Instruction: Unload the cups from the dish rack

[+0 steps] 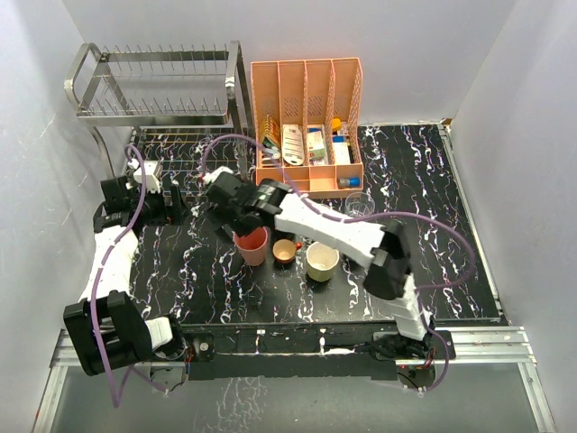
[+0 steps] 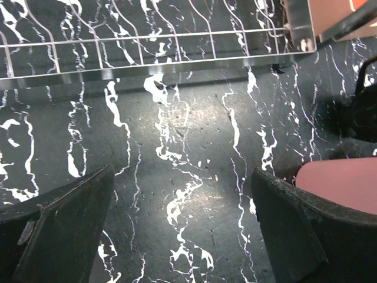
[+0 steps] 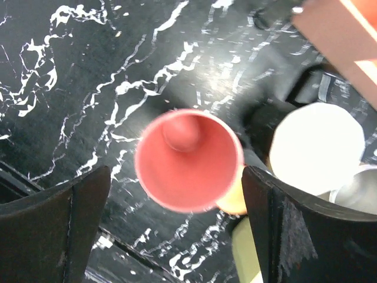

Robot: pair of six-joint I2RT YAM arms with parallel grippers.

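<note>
Top external view: the right arm [image 1: 352, 236] is seen stretched from its base at the near edge across the counter [image 1: 433, 271] toward the left, its wrist bent down over the pink tumbler [image 1: 252, 245]. The left arm [image 1: 113, 253] is folded up along the left side, its wrist held low over the counter just in front of the lower tier of the dish rack [image 1: 153, 99].

In the right wrist view the right fingers [image 3: 53, 236] are spread wide on either side of the tumbler. Bare counter shows between the rim and one finger, while the rim comes just up to the other, and no grip on it is seen. In the left wrist view the left fingers [image 2: 53, 236] are likewise spread wide, with only counter between them.

Open counter is found to the left of the tumbler and toward the near edge. To its right the room is tight. The small orange cup [image 1: 284, 251] stands just beside it, the pale yellow mug [image 1: 322, 262] comes next, and a cup with a pale inside [image 3: 318, 147] is seen close by in the right wrist view. The clear glass [image 1: 358, 206] stands apart, near the front of the peach organizer [image 1: 306, 117]. The rack's lower wire edge is seen across the top of the left wrist view.

The tumbler stands upright on the counter, its long axis vertical and its mouth turned up toward the right wrist camera. The orange cup and the yellow mug are also set mouth up.
</note>
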